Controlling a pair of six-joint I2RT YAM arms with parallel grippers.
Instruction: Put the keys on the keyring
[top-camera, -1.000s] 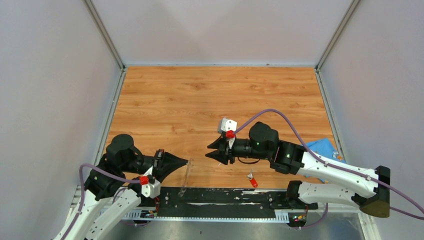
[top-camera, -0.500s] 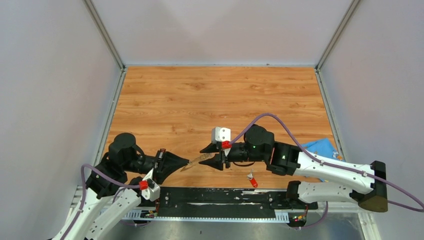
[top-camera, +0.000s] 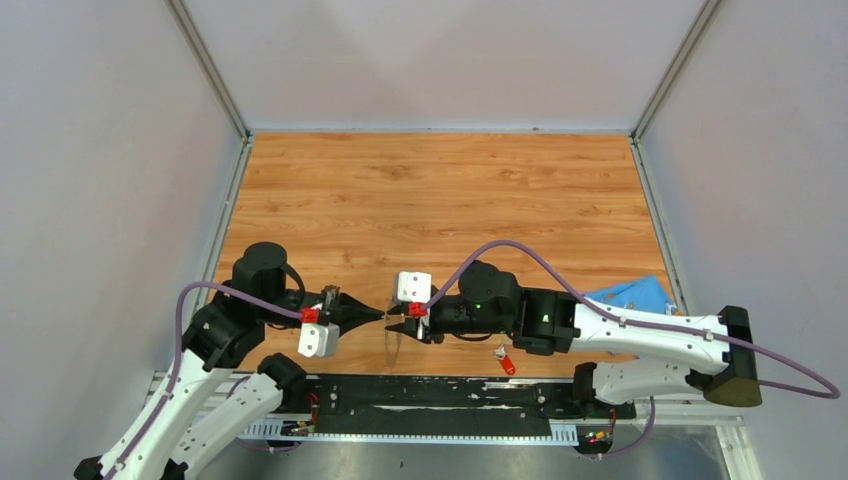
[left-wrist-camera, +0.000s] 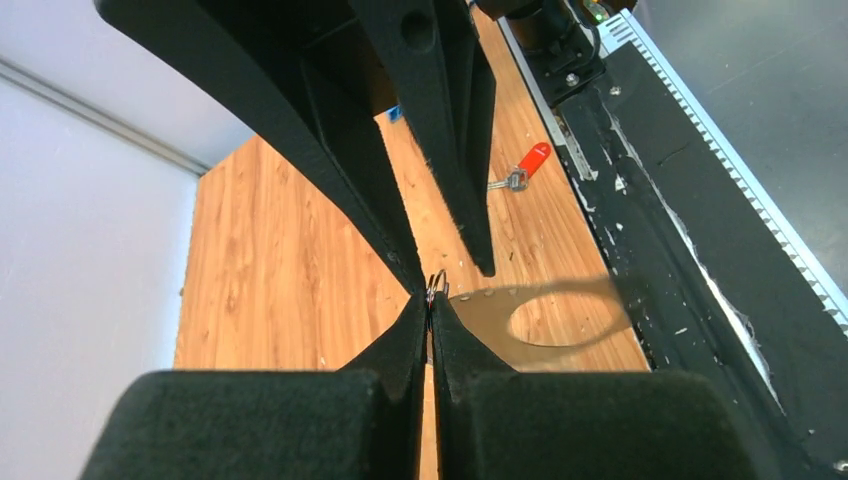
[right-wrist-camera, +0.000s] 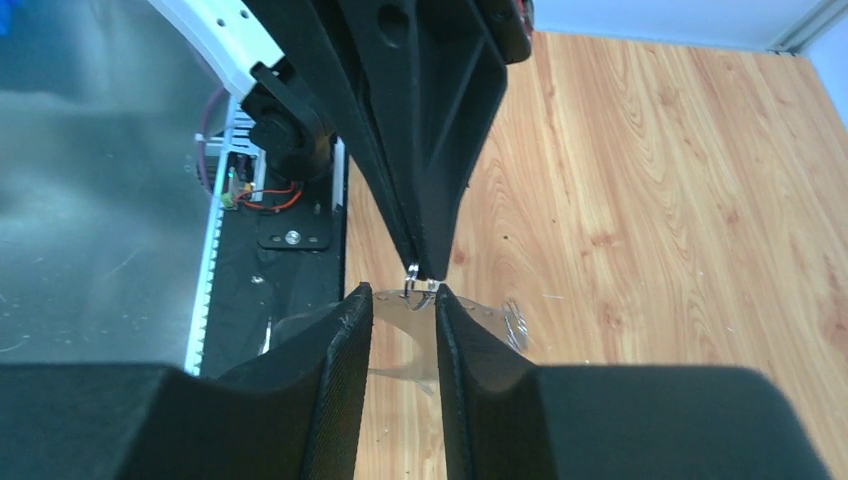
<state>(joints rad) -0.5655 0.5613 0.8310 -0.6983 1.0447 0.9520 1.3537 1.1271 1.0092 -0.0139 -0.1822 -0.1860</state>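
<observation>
Here the left tool pinches the keyring, tip-to-tip with the narrowly parted right tool.

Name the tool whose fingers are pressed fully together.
The left tool: its fingers meet with no gap, pinching the keyring. The right tool shows a clear gap between its fingers.

1. Bright, even, diffuse light covers the worktop; shadows are faint and soft-edged.
2. The overhead view is sharp throughout.
3. Wrist views blur the left gripper and right gripper bases nearest the lens.
</observation>
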